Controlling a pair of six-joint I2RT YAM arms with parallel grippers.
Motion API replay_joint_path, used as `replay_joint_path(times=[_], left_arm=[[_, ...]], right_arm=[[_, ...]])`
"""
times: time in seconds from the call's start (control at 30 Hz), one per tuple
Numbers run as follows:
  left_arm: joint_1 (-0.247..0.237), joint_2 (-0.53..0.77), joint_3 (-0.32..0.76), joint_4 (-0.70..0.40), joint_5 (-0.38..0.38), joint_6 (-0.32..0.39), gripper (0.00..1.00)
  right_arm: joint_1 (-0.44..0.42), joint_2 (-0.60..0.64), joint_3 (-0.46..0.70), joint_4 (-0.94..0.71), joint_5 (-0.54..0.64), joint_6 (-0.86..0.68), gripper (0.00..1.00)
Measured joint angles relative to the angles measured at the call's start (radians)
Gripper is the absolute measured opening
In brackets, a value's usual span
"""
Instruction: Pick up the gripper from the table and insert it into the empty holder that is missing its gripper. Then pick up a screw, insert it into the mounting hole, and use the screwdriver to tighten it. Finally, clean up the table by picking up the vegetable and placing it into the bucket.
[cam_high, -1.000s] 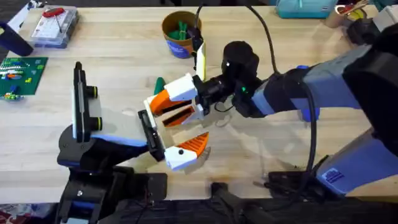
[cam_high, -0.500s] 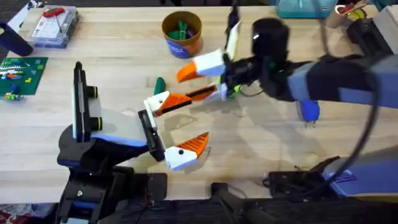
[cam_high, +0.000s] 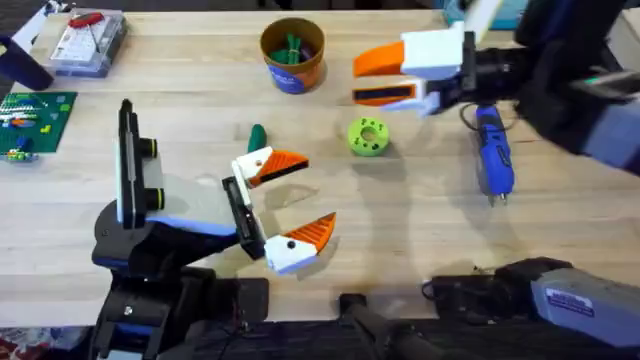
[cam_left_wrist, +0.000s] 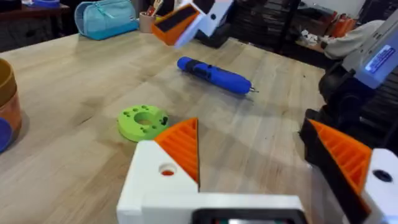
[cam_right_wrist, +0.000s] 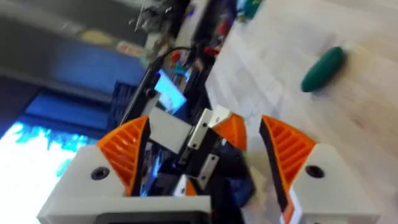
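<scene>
Overhead view, left to right. A circuit board (cam_high: 33, 118) and a clear parts box (cam_high: 88, 42) lie at the upper left of the frame. The white-and-black arm (cam_high: 165, 215) fills the lower left; its black holder (cam_high: 243, 218) stands at its front end with the gripper (cam_high: 268, 166), a white piece with an orange tip, seated on its upper side. The left gripper (cam_high: 283, 210) is spread wide, nothing between its fingers. Just above the seated piece, a green vegetable (cam_high: 257, 134) lies on the table (cam_high: 180, 100). The bucket (cam_high: 292, 54) stands at top centre with green items inside. Right of centre lies a green round part (cam_high: 368, 137). The right gripper (cam_high: 385, 78), upper right, is parted and holds nothing. Below it, the screwdriver (cam_high: 493, 157) lies on the table, tip toward the frame's bottom edge.
</scene>
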Motion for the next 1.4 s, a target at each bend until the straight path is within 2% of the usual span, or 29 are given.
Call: replay_joint_path(times=[0.13, 0.17, 0.23, 0.33, 0.47, 0.53, 0.7, 0.8, 0.97, 1.17, 1.4], left_arm=[[0.000, 0.000, 0.000, 0.000, 0.000, 0.000, 0.990], [0.000, 0.000, 0.000, 0.000, 0.001, 0.000, 0.990], [0.000, 0.000, 0.000, 0.000, 0.001, 0.000, 0.990], [0.000, 0.000, 0.000, 0.000, 0.001, 0.000, 0.990], [0.000, 0.000, 0.000, 0.000, 0.001, 0.000, 0.990], [0.000, 0.000, 0.000, 0.000, 0.001, 0.000, 0.990], [0.000, 0.000, 0.000, 0.000, 0.001, 0.000, 0.990], [0.000, 0.000, 0.000, 0.000, 0.001, 0.000, 0.990], [0.000, 0.000, 0.000, 0.000, 0.001, 0.000, 0.990], [0.000, 0.000, 0.000, 0.000, 0.001, 0.000, 0.990], [0.000, 0.000, 0.000, 0.000, 0.001, 0.000, 0.990]], right_arm=[[-0.044, -0.043, 0.104, -0.502, 0.172, -0.251, 0.994], [-0.044, -0.046, 0.155, -0.652, 0.257, -0.313, 0.995], [-0.038, -0.047, 0.235, -0.804, 0.402, -0.409, 0.994], [-0.015, -0.047, 0.363, -0.949, 0.577, -0.532, 0.994], [0.057, -0.049, 0.526, -1.126, 0.811, -0.643, 0.995], [0.101, -0.049, 0.569, -1.192, 0.925, -0.669, 0.996], [0.199, -0.025, 0.583, -1.288, 1.143, -0.678, 0.996], [0.242, 0.025, 0.584, -1.331, 1.211, -0.663, 0.995], [0.289, 0.100, 0.584, -1.352, 1.255, -0.640, 0.996], [0.333, 0.177, 0.584, -1.349, 1.272, -0.632, 0.996], [0.336, 0.239, 0.584, -1.344, 1.279, -0.632, 0.997]])
